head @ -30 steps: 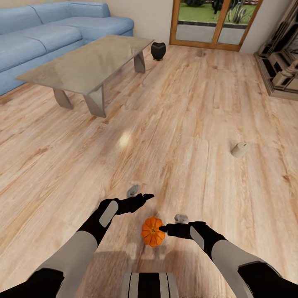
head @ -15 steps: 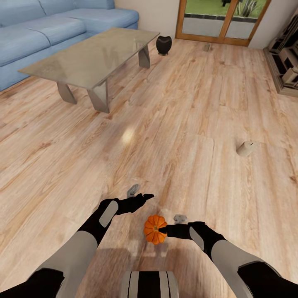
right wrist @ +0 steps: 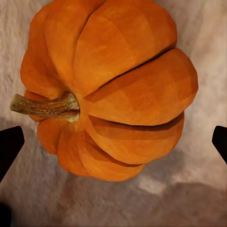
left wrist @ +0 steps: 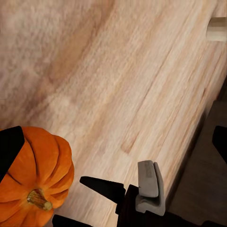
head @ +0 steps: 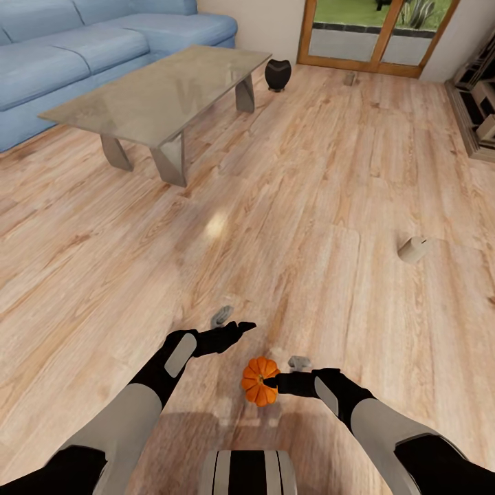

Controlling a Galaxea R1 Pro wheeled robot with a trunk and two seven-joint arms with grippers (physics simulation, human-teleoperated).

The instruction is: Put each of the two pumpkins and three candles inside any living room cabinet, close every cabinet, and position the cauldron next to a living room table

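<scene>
Over the last second the whole head view had slid: the table [head: 161, 89], the cauldron [head: 278, 74] and the pale candle [head: 413, 249] all sat slightly further right or lower in the frame than before, so the camera, and likely the base, had been turning or rolling. The arms kept their places at the bottom of the frame. The pumpkin [head: 259, 381] had crept a little to the right against them, ending closer to the right gripper [head: 273, 380].

That read as an approach being trimmed, not a grasp made. In the right wrist view the pumpkin [right wrist: 106, 87] sat centred between the 2 dark fingertips [right wrist: 9, 146] at the frame's left and right edges, the jaws spread wide with clear gaps on both sides, nothing pinched. The left gripper [head: 237, 328] hung just up-left of the pumpkin in the head view; whether its fingers were parted I could not tell.

The pumpkin appeared to lie tipped on the wooden floor [head: 289, 206]. Its stem [right wrist: 45, 106] pointed toward the left edge of the right wrist view, so its stem axis ran roughly across the frame, along the line between the fingertips. It was nearly round, so no strong long axis showed; closing would likely press near the stem end.

The other candles, pumpkin and cabinet remained to be handled.
</scene>
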